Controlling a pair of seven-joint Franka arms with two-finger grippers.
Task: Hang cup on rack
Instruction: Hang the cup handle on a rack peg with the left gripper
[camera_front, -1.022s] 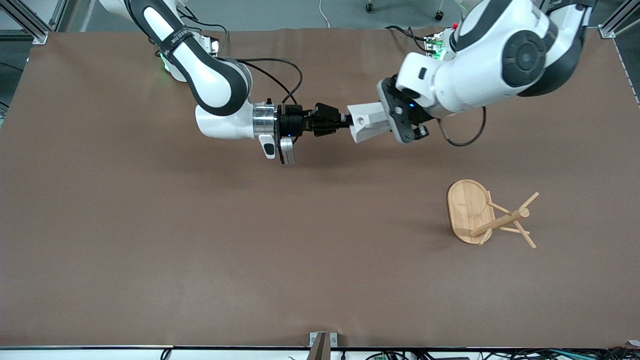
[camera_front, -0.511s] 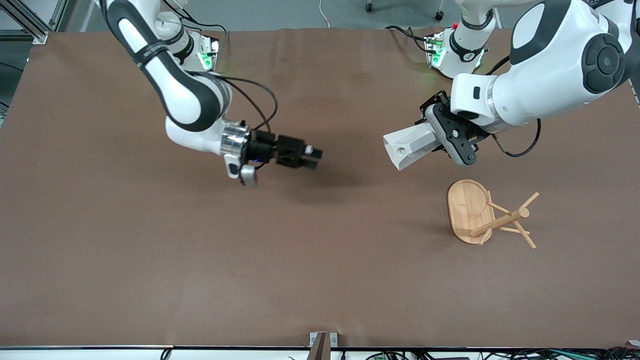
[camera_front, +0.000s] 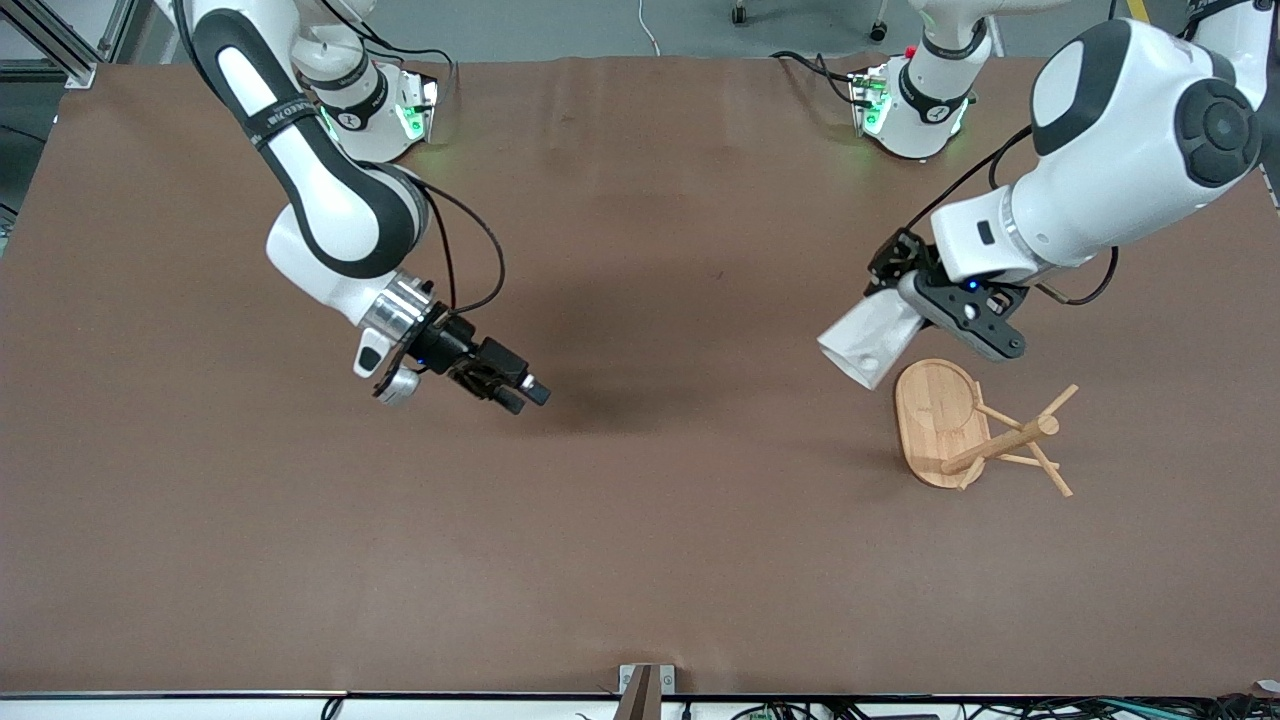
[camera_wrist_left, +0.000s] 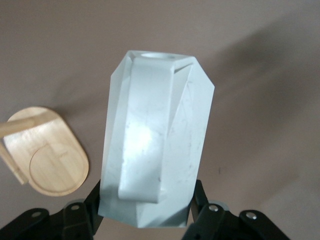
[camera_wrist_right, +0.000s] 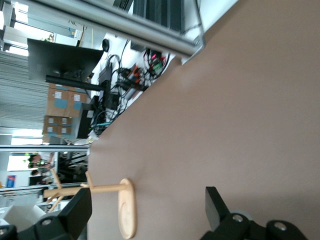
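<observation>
The white faceted cup (camera_front: 868, 345) is held in my left gripper (camera_front: 915, 312), which is shut on its bottom end, with the rim pointing away from the gripper. In the left wrist view the cup (camera_wrist_left: 155, 135) fills the middle, its handle tab facing the camera, between the black fingers (camera_wrist_left: 207, 217). The cup hangs in the air just beside the oval base of the bamboo rack (camera_front: 960, 430), which stands upright with thin angled pegs. The rack base also shows in the left wrist view (camera_wrist_left: 50, 160). My right gripper (camera_front: 518, 385) is open and empty, over bare table toward the right arm's end.
The brown table top (camera_front: 640, 520) spreads around the rack. In the right wrist view the rack (camera_wrist_right: 125, 207) shows far off, with the table's edge, a metal frame and cables past it.
The right gripper let go of the cup and drew back toward the right arm's end, lower over the table. The left gripper carried the cup over next to the rack base.
</observation>
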